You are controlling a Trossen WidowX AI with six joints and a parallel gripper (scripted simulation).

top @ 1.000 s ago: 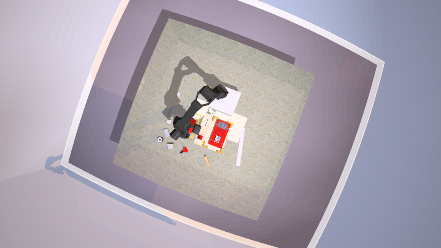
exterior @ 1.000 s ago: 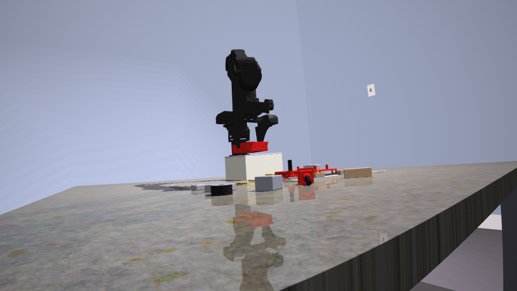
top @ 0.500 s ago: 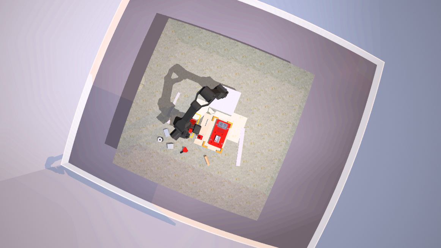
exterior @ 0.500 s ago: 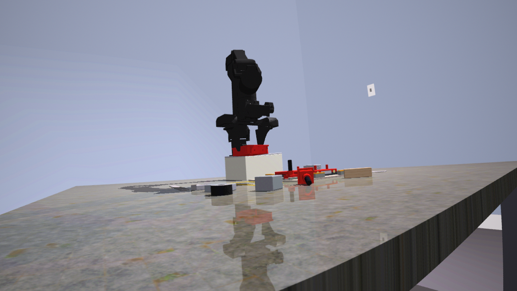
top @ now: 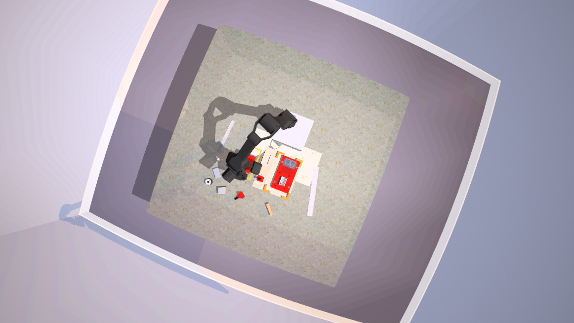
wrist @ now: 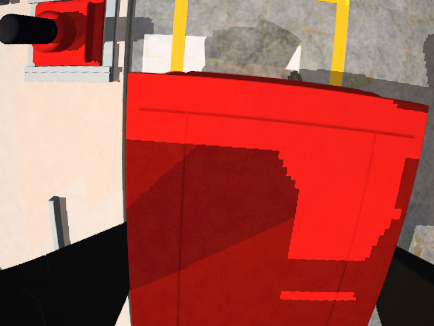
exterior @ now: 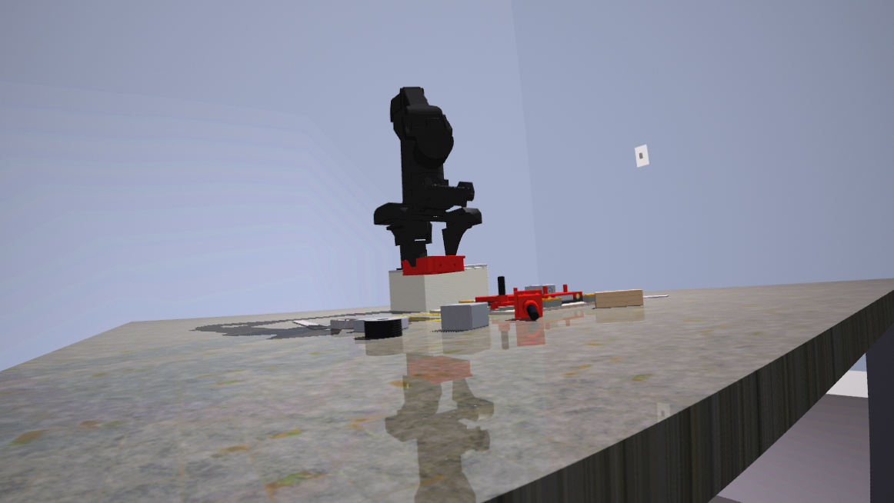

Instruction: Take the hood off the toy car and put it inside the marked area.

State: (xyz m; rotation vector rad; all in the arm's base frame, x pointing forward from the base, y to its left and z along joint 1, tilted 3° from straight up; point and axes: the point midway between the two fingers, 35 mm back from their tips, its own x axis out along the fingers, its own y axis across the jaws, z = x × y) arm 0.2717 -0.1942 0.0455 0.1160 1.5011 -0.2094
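The red hood hangs level above the table, clear of the car. My gripper is shut on the hood, with one finger at each side; the arm hides much of this in the top view. The marked area is a yellow outline on the table. In the wrist view, the hood covers its near part, and two side bars run out past the hood's far edge. The toy car's red body stands on the pale board, right of the hood in the top view.
A red part with a black post sits in a grey holder beside the outline. A grey block, a black wheel, another red part and a wooden block lie nearby. A white box stands behind.
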